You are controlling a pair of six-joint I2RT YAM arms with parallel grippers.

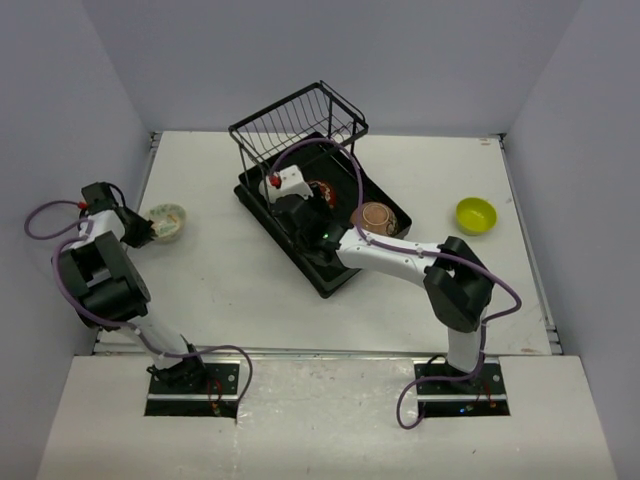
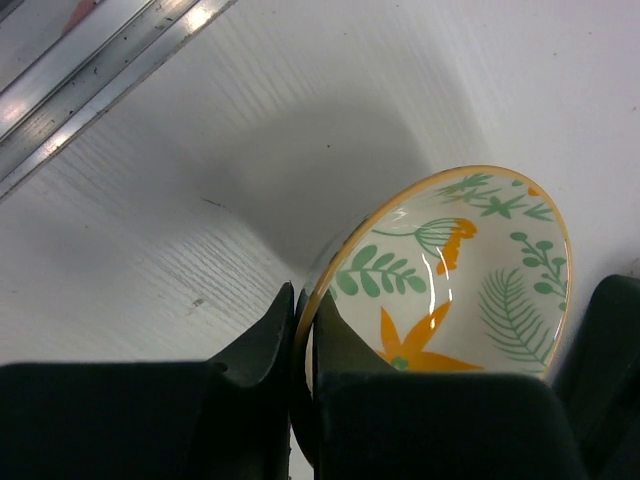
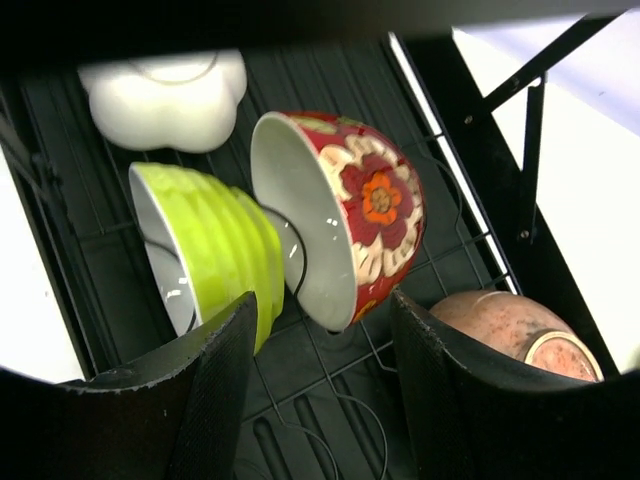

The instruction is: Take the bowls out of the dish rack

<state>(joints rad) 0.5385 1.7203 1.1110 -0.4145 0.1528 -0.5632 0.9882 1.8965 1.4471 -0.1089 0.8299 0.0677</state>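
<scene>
The rack sits mid-bench, slantwise, its wire basket at the far end. Four bowls are in its tray. A red bowl with a flower pattern stands on edge, its white inside facing a green bowl, also on edge just beside it. A white bowl with a lobed rim lies behind those two. A tan bowl lies bottom up near the tray's side.

The right pincer hangs over the tray, jaws well apart and gripping nothing. The red bowl's lower rim is just beyond the gap, and one finger is close to the green bowl; I cannot tell whether they touch.

On the bench, well right of the rack, a loose green bowl sits upright. At the far left edge the left pincer is clamped tight on the rim of a floral bowl, one finger inside and one outside.
</scene>
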